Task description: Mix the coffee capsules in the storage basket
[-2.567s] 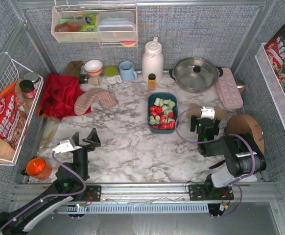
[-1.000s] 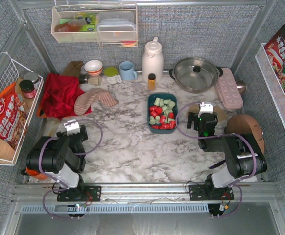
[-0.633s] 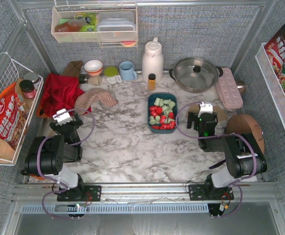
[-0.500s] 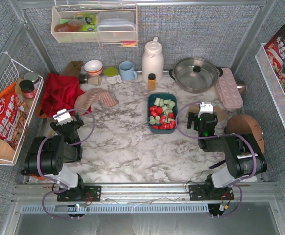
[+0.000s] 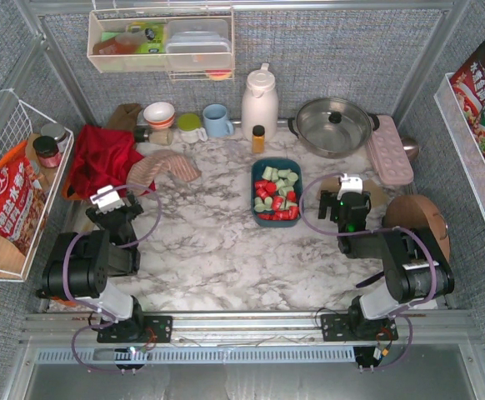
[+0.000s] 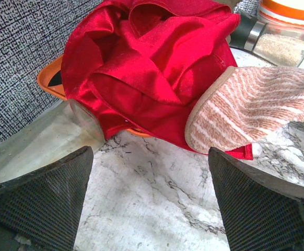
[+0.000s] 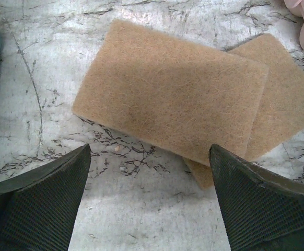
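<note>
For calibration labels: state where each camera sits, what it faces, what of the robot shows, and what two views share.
Top external: above and behind the arms, looking down on the marble table; both arms show.
Left wrist: on the left arm, low, facing red cloth and striped mitt; left gripper open at bottom.
Right wrist: on the right arm, looking down at two tan pads; right gripper open at bottom.
Shared: top external also shows cloth and mitt.

This is a mock kitchen built inside a test rig. The marble-patterned counter (image 5: pixel 217 242) carries a lidded pot (image 5: pixel 334 127), a white jug (image 5: pixel 259 102), a blue mug (image 5: pixel 217 121), an oven mitt (image 5: pixel 163 171) and a tub (image 5: pixel 256 179) of coffee capsules (image 5: pixel 269 185). Grey fabric walls (image 5: pixel 334 50) and a bare metal frame (image 5: pixel 251 321) enclose it, and two robot arms (image 5: pixel 84 268) are bolted at the near edge.
</note>
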